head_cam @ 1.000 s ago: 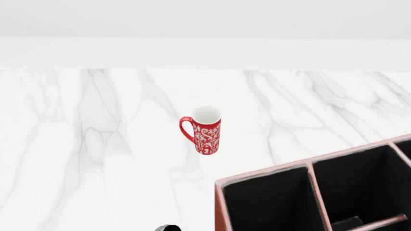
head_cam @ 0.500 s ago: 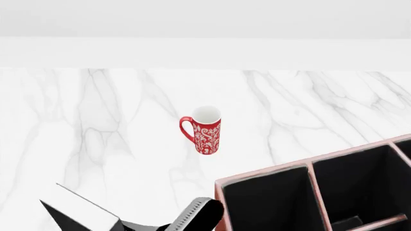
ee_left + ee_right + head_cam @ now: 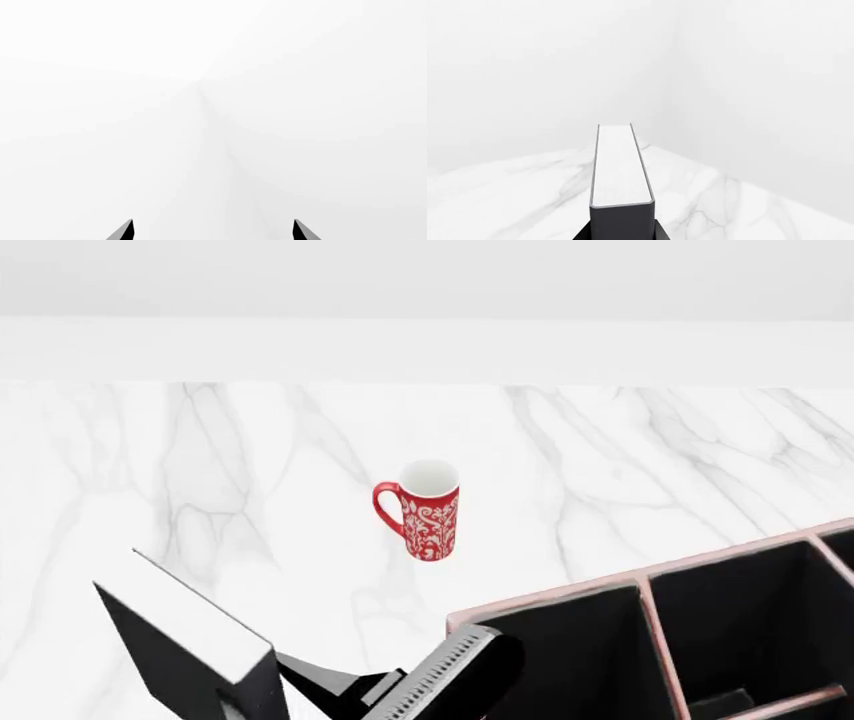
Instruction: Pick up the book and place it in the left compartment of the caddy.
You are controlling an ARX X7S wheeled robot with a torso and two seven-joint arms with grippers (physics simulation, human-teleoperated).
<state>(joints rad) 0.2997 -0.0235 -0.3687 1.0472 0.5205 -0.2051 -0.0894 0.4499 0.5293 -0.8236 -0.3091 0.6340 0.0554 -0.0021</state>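
The black book (image 3: 187, 640) with white page edges is held tilted in the air at the lower left of the head view, left of the caddy. My right gripper (image 3: 287, 692) is shut on its near end. In the right wrist view the book (image 3: 620, 170) stretches away from the gripper (image 3: 622, 235), page edges facing the camera. The reddish-brown caddy (image 3: 561, 597) stands at the lower right, and its left compartment (image 3: 567, 665) has a black interior. My left gripper (image 3: 213, 231) is open and empty, facing blank white; it does not show in the head view.
A red patterned mug (image 3: 430, 512) stands upright on the white marble table (image 3: 200, 490), beyond the caddy. A white wall runs along the table's far edge. Smaller divided caddy sections (image 3: 747, 620) lie to the right of the left compartment.
The book and my right gripper have risen from the bottom edge further into the head view, and the gripper arm now overlaps the caddy's left corner. The mug and caddy have not moved.
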